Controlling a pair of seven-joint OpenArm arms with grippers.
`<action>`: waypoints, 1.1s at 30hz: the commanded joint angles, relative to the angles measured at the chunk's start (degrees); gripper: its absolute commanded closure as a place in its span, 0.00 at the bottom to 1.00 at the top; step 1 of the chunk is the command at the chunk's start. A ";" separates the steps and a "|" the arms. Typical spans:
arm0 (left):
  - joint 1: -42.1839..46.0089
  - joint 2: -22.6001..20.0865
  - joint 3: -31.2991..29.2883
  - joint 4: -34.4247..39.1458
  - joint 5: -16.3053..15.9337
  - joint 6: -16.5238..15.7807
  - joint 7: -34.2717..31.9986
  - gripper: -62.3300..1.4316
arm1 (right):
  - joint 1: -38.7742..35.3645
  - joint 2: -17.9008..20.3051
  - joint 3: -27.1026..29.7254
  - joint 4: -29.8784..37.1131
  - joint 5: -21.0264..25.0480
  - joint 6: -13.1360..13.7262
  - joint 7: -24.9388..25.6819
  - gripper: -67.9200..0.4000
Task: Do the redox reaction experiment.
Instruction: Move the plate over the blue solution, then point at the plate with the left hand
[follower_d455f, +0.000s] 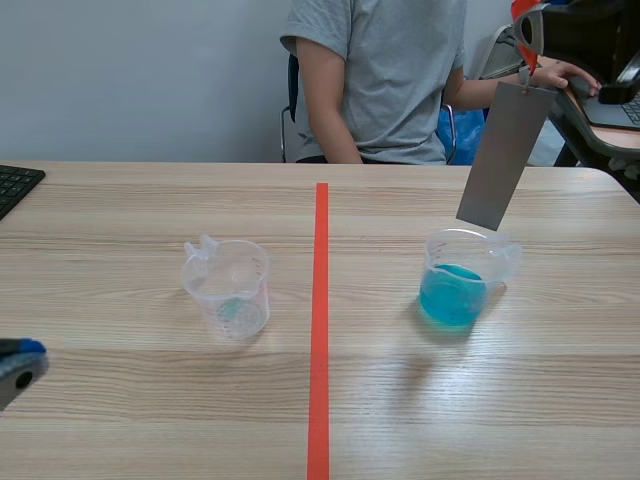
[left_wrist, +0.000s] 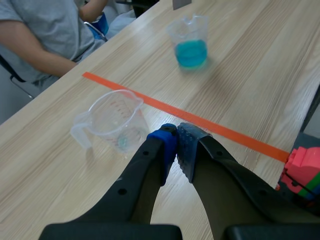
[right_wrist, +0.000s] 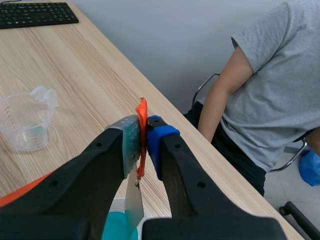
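A clear beaker holding blue liquid stands right of the tape line. An empty clear beaker stands left of it. A grey metal strip hangs tilted, its lower end just above the blue beaker's rim. It dangles from an orange-red tab, and my right gripper is shut on that tab, raised at the far right. The strip hangs still above the blue liquid. My left gripper is shut on nothing, low at the near left, well to the left of the empty beaker.
A person in a grey shirt sits across the table, one hand by a laptop at the far right. A black keyboard lies at the left edge. Coloured blocks sit beside my left arm.
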 joint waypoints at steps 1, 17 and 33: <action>-1.95 -0.79 1.33 0.96 -0.24 0.02 -0.22 0.93 | 1.01 0.63 0.09 0.68 0.46 0.33 0.90 0.98; -26.84 -0.15 22.25 2.19 -2.84 0.31 8.41 0.93 | 1.01 0.63 0.09 0.68 0.63 0.33 1.09 0.98; -53.29 13.70 45.77 0.02 1.55 0.28 25.09 0.93 | 1.01 0.63 0.09 0.68 0.66 0.33 1.09 0.98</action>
